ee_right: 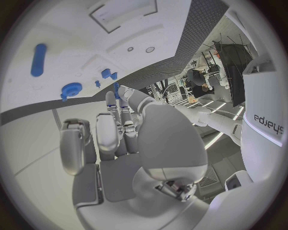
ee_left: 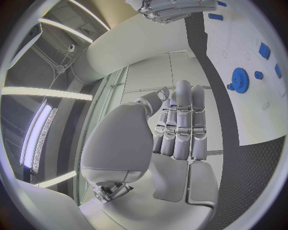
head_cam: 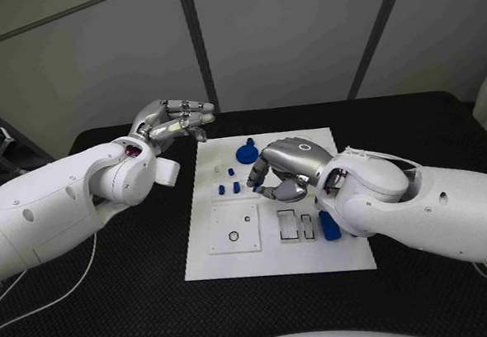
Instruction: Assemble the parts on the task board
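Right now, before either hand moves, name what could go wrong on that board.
1. The right hand hovers well above the task board, hiding parts from the head view; its fingers could knock the small blue pieces below if it comes down.
2. The blue gear sits close behind that hand, so a reach might push it.

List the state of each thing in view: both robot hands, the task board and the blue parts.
Left robot hand: raised at the board's far left corner, fingers together, holding nothing.
Right robot hand: over the board's middle, fingers curled; whether it holds a part is unclear.
Task board: flat on the black table.
Blue gear: lying on the board's far end.
Long blue part: lying flat near the board's right edge.
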